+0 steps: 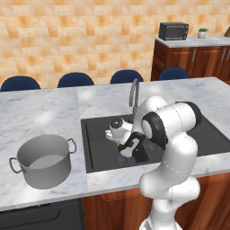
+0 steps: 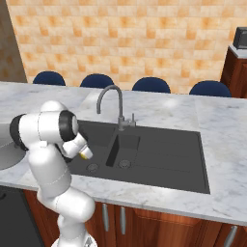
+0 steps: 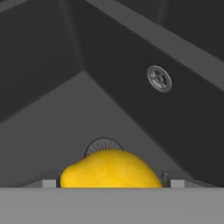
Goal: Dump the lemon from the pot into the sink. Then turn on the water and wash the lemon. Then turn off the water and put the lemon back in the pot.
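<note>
The yellow lemon [image 3: 110,169] sits between my two fingertips, and my gripper [image 3: 111,183] is shut on it. It hangs low inside the large basin of the dark sink [image 1: 96,134], just above the round drain [image 3: 103,145]. From the left base, the gripper [image 1: 124,148] shows down in the basin with a bit of the lemon [image 1: 120,145] beside it. The lemon [image 2: 87,155] also peeks out under the wrist in the right base view. The grey pot [image 1: 44,161] stands upright on the counter left of the sink, its pale inside bare. No water runs from the faucet [image 1: 133,96].
The gooseneck faucet [image 2: 113,103] rises behind the divider between the two basins, with its lever [image 2: 132,118] at the side. The smaller basin's drain [image 3: 159,78] lies beyond the divider. Blue chair backs [image 1: 75,80] line the counter's far edge. My own elbow [image 1: 173,123] overhangs the sink.
</note>
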Available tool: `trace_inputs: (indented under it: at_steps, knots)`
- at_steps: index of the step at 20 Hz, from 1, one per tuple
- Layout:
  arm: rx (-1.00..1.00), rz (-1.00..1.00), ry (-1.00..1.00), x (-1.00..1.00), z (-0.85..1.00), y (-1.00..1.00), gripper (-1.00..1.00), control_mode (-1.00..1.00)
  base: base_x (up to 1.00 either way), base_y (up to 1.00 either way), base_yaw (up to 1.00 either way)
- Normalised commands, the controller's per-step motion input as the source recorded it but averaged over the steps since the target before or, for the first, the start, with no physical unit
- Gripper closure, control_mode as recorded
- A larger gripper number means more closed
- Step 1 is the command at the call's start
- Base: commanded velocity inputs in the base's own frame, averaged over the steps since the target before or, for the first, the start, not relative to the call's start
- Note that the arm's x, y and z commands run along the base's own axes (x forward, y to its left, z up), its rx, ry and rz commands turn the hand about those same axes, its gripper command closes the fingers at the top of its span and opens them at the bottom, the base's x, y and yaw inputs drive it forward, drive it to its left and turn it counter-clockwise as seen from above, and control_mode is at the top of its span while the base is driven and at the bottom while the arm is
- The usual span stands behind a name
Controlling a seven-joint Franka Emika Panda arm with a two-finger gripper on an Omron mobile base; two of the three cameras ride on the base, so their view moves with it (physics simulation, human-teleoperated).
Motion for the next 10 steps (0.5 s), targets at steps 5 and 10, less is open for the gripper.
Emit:
trace_inputs:
  at_steps: [5,10]
  knots:
    - [0.00,-0.08,0.04,0.41,-0.42,0.00,1.00,-1.00,0.00,0.00,0.00]
    - [0.00,-0.02,0.05,0.49,-0.31,0.00,1.00,-1.00,0.00,0.00,0.00]
